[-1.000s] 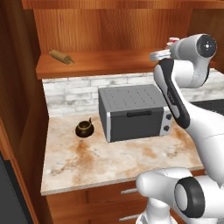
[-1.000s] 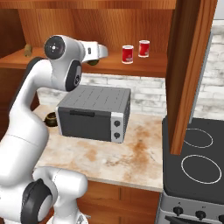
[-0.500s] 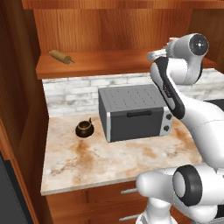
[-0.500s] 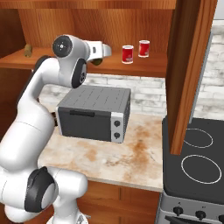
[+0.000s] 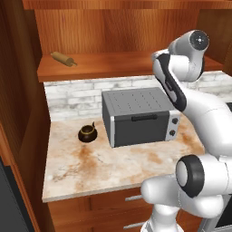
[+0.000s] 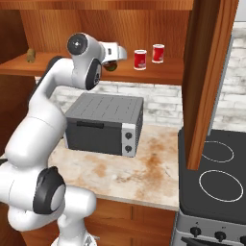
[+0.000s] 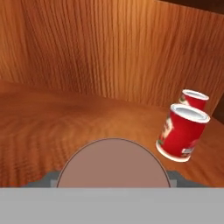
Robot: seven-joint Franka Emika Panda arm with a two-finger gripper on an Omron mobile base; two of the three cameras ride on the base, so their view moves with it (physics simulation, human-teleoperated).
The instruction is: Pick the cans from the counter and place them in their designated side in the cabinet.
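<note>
Hand (image 6: 114, 59) raised above the toaster oven (image 6: 103, 122), pinching a dark can (image 7: 113, 164) (round top seen close) over the cabinet shelf (image 6: 163, 73). Red can (image 6: 140, 59) and second red can (image 6: 158, 53) upright on that shelf, above and right of the toaster oven.

Two cans (image 6: 140, 59) (image 6: 158, 53) stand side by side on the cabinet shelf (image 6: 163, 73), above the counter (image 5: 99, 163) where a toaster oven (image 5: 138, 116) sits right of a pot (image 5: 87, 133).
</note>
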